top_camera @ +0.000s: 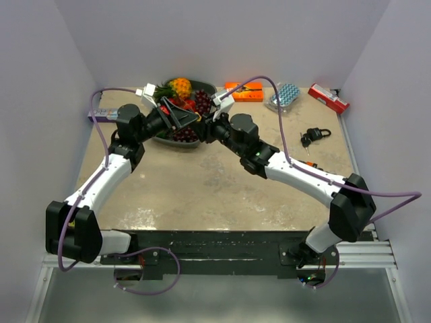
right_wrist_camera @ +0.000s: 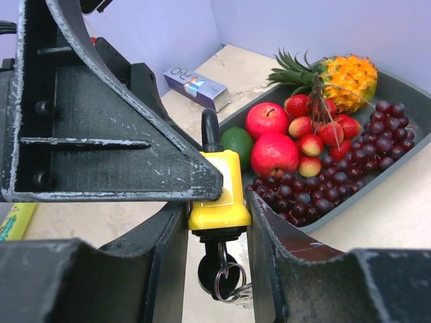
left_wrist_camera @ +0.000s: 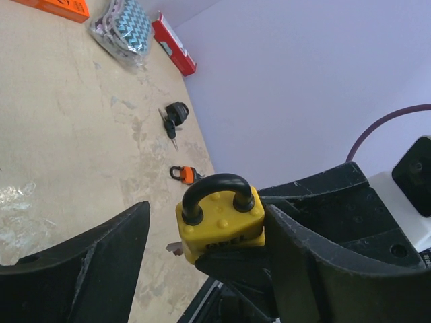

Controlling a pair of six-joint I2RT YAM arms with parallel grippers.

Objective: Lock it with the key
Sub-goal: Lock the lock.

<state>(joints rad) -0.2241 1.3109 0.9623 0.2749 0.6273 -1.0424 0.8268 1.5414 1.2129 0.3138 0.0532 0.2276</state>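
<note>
There are three padlocks. The yellow padlock (right_wrist_camera: pixel 215 192) is in the air between the two grippers, over the table (top_camera: pixel 202 195) at about 12 o'clock from its middle, just at the near rim of the tray (right_wrist_camera: pixel 404 94). Both legs of its black shackle sit in the body. One key (right_wrist_camera: pixel 219 266) with a black head and a ring hangs from its bottom.

The right gripper (right_wrist_camera: pixel 215 205) holds the padlock body, with one finger pressed on each side. The left gripper (left_wrist_camera: pixel 205 215) stands wide apart around the padlock. One finger is just beside it and the other finger is clear of it.

The black padlock (top_camera: pixel 315 136) lies at 2 o'clock with keys touching it. The small orange padlock (left_wrist_camera: pixel 183 175) lies near it.

The tray is the only container. It holds one pineapple (right_wrist_camera: pixel 347 74), two red apples (right_wrist_camera: pixel 273 134), one green fruit (right_wrist_camera: pixel 236 141), several small red-yellow fruits (right_wrist_camera: pixel 316 131) and a heap of dark grapes (right_wrist_camera: pixel 316 192).

Along the far edge lie one orange box (top_camera: pixel 244 88) at 12 o'clock, one blister pack (top_camera: pixel 283 96) at 1 o'clock and one red box (top_camera: pixel 328 98) in the corner. One purple box (right_wrist_camera: pixel 197 87) lies at 10 o'clock.
</note>
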